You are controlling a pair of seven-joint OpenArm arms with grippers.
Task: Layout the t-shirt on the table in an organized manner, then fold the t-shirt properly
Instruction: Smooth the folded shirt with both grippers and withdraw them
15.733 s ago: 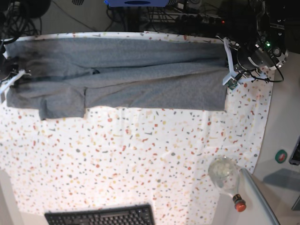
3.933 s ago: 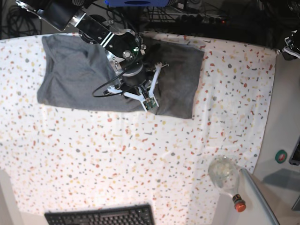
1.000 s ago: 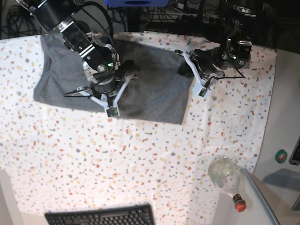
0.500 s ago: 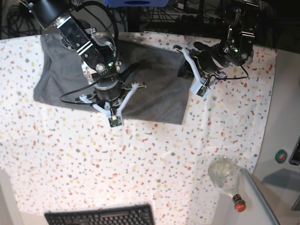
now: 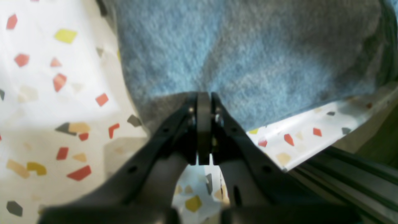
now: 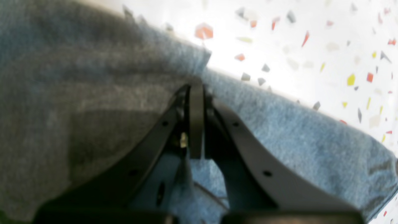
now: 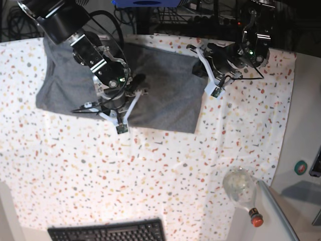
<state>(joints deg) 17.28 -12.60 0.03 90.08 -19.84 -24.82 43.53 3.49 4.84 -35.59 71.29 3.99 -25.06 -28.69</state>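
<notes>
- The large heather-grey soft cotton t-shirt (image 7: 125,85) lies folded into a broad rectangle on the far part of the bench (image 7: 165,170), a wide flat surface under a white cloth flecked with red, orange, yellow and grey.
- The right gripper (image 6: 196,90) is clenched, its jaws pressed together at the near edge of the cloth. In its wrist view the grey fabric spreads under and to both sides of the tips, and the speckled bench shows just beyond them. Whether a fold of hem is pinched between the jaws I cannot tell.
- The left gripper (image 5: 203,102) is also clenched, its tips meeting right at the shirt's side edge. Grey fabric lies ahead of it and bare bench on either side behind.
- Judging from this, each gripper sits at a different edge so the shirt can be steadied on one side while the other side is squared or lifted for the next fold.
- The fabric looks limp and layered, so a pinch may catch only the top ply.
- A clear glass bottle with a red cap (image 7: 243,193) and a black keyboard (image 7: 108,232) lie well apart from both grippers, clear of the work.
</notes>
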